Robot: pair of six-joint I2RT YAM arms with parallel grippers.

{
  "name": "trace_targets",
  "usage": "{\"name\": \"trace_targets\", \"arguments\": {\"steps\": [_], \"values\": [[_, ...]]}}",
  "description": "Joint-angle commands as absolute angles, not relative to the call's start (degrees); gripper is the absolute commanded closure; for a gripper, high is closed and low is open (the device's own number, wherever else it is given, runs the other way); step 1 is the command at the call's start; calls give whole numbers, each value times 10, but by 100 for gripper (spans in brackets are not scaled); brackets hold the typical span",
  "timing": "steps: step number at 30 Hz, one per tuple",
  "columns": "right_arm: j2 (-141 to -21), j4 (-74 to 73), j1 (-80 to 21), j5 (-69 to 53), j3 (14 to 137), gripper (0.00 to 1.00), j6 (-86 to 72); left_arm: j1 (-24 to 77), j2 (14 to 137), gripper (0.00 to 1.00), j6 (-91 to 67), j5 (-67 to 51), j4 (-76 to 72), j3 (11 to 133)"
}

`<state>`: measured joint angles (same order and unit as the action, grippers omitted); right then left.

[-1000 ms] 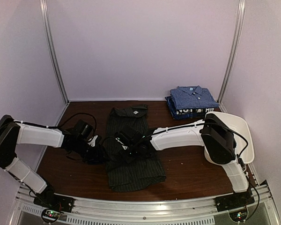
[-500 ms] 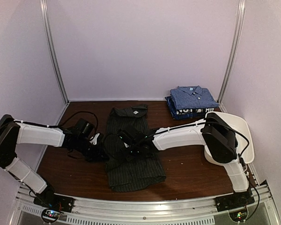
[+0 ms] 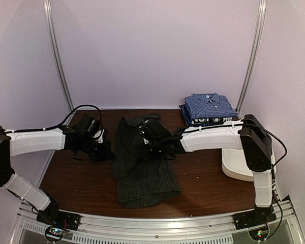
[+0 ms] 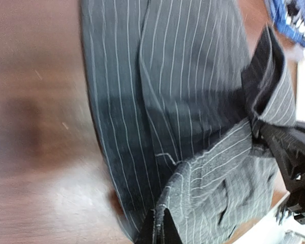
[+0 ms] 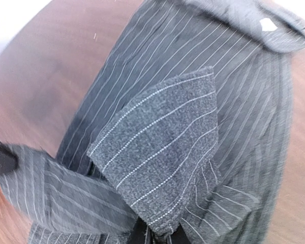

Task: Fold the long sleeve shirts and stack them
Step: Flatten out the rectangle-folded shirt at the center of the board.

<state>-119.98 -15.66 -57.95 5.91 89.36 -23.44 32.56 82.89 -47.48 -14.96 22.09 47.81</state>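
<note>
A dark charcoal pinstriped shirt (image 3: 142, 173) lies lengthwise in the middle of the table, its collar (image 3: 145, 120) toward the back. My left gripper (image 3: 105, 150) is shut on the shirt's left edge (image 4: 168, 213), a fold of cloth pinched between its fingers. On the right side, my right gripper (image 3: 153, 144) is shut on another fold of that shirt (image 5: 162, 152), lifted above the body. At the back right sits a folded blue checked shirt (image 3: 210, 105) on top of a folded navy shirt with white lettering (image 3: 207, 121).
A white oblong plastic tub (image 3: 249, 152) stands at the right edge of the brown table (image 3: 76, 178), partly behind my right arm. Metal frame posts (image 3: 58, 56) rise at the back corners against pale walls.
Both grippers closed on the pinstriped shirt, then moved toward the back of the table, pulling up folds of cloth. The shirt's middle is bunched and raised now.
</note>
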Motion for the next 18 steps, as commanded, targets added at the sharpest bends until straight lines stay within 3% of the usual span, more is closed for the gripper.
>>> {"name": "trace_targets", "arguments": {"steps": [1, 5, 9, 18], "values": [[-1160, -142, -564, 75, 873, 94, -240, 303, 790, 100, -459, -46, 275, 526], [-1140, -150, -551, 92, 864, 100, -234, 244, 764, 100, -435, -28, 293, 550], [-1107, -165, -517, 114, 862, 100, -219, 156, 764, 100, -389, -12, 323, 620], [-1032, -210, -392, 160, 926, 100, -166, 6, 858, 100, -330, 26, 380, 891]]}}
